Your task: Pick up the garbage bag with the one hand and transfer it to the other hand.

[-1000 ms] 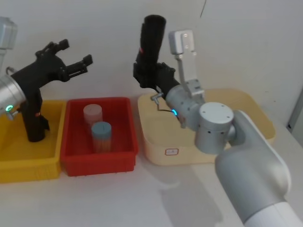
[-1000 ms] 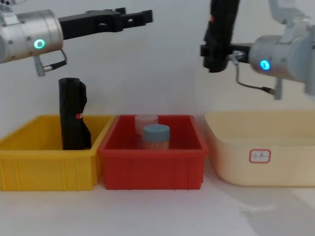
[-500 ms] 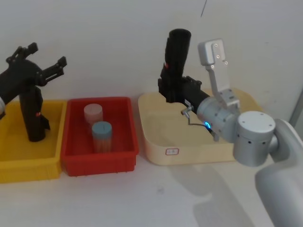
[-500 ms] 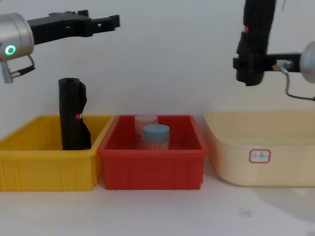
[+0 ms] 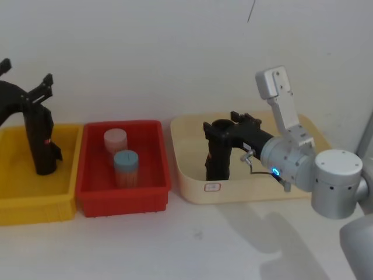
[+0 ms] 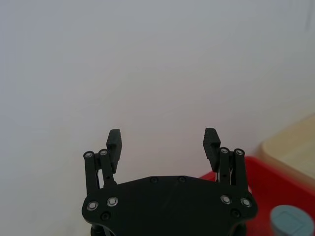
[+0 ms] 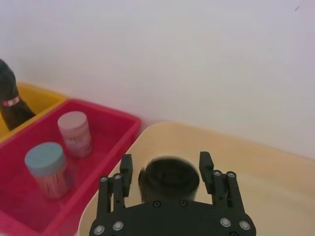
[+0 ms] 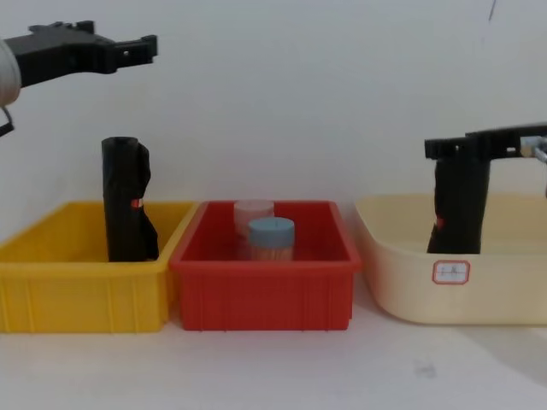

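Tight black plastic garbage-bag roll (image 5: pixel 218 154), upright in cream bin (image 8: pixel 402 290) — probably stiff, light, slick; grasp mid-body. Right end effector (image 7: pixel 166 163) straddles its top, fingers apart; left end effector (image 6: pixel 163 140), raised, likewise spread.

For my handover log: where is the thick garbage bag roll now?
In the head view, the garbage bag stands upright inside the cream bin on the robot's right, next to the red bin, with the right gripper at its top.
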### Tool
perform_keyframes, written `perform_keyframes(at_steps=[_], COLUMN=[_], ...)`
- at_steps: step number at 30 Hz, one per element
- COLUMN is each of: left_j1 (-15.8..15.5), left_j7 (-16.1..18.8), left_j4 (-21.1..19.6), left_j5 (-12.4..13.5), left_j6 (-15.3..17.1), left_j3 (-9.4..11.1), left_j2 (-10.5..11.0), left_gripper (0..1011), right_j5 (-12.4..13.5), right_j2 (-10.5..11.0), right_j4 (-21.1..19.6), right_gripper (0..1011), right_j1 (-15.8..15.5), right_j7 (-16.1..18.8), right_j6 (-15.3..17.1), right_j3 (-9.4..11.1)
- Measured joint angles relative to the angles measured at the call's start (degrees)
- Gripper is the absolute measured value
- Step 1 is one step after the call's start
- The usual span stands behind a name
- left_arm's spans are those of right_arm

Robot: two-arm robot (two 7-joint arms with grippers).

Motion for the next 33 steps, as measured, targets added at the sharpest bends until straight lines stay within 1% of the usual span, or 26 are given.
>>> perform_keyframes(at_steps=[1,3,4,8,16,28,33], left_j1=[0.73,1.33,2.03,3.34,5.26,6.43,6.71], left_j7=[1.31,2.86,4.08,6.73,10.33,12.60,13.14], left_j4=[-0.88,-1.58,-2.38,-3.84,-5.92,-7.23,-7.56], left_j5=[0.69,1.48,2.15,3.60,5.62,6.89,7.17], left_j6=[0.21,0.46,0.65,0.99,1.45,1.74,1.80], left_j3=[-0.29,-0.55,-0.83,-1.38,-2.18,-2.69,-2.80], left_j2=[0.12,0.23,0.36,0.60,0.95,1.17,1.21], left_gripper=[1000,1000,1000,1000,1000,1000,1000], right_j5=[0.04,0.09,0.13,0.22,0.34,0.43,0.35], right_j2=[0.13,0.39,0.61,1.04,1.65,2.26,3.33], right_j4=[-0.10,-0.35,-0.54,-0.95,-1.52,-2.23,-3.59], right_gripper=[828,896,912,999,1001,1002,1001], right_j1=[-0.11,-0.30,-0.47,-0.80,-1.33,-1.71,-2.23], right_j7=[0.08,0.24,0.39,0.65,1.05,1.19,1.41], right_j6=[0.17,0.44,0.66,1.09,1.73,1.94,2.46], right_j3=[0.00,0.00,0.00,-0.01,-0.01,-0.10,-0.44])
